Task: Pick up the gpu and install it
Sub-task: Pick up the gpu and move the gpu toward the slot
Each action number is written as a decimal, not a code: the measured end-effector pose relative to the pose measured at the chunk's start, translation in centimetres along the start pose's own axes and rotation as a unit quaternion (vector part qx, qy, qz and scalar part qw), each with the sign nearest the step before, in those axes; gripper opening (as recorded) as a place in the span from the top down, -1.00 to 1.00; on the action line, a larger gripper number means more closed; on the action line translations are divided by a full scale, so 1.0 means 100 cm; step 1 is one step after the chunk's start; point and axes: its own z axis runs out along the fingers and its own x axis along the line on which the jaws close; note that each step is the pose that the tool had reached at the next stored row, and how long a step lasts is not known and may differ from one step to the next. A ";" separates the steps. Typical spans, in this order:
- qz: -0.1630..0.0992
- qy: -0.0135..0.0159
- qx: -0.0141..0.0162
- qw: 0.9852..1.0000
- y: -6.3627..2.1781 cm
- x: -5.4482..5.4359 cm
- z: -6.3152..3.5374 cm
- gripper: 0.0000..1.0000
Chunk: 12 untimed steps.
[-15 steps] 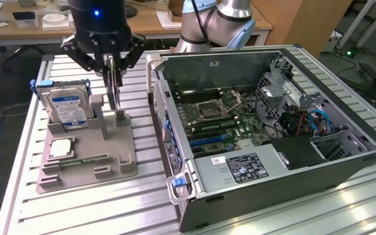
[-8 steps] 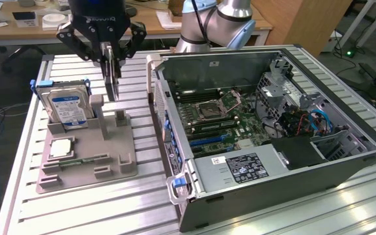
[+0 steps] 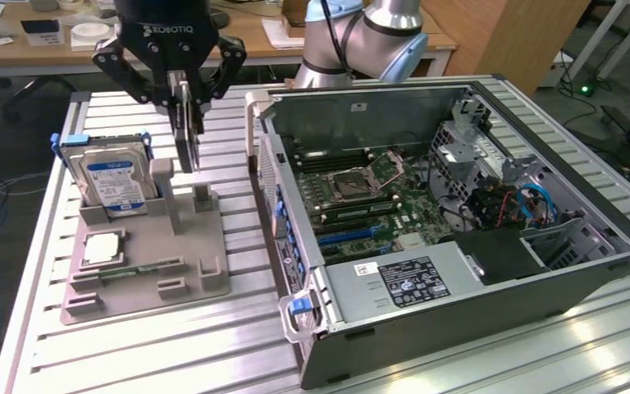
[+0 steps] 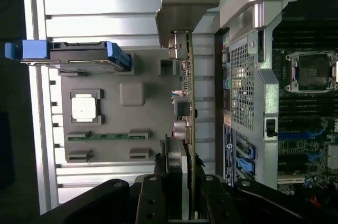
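So the fingers (image 3: 186, 89) are pinching partway shut on the gpu (image 3: 188, 135), gripping it by its top edge so it's hanging upright. The card is sitting right over the grey stand (image 3: 184, 275), just beside the open case (image 3: 458, 271) on the counter (image 3: 129, 353). Can't tell if its bottom edge is touching the stand. The hard drive (image 3: 112, 176) and cpu (image 3: 105, 246) are resting in the stand.
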 end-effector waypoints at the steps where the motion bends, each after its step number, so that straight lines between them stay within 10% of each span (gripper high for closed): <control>1: 0.000 0.000 0.000 1.000 0.0000 0.000 -0.0003 0.44; 12: 0.000 -0.005 -0.001 1.000 -0.0001 0.000 -0.0189 0.44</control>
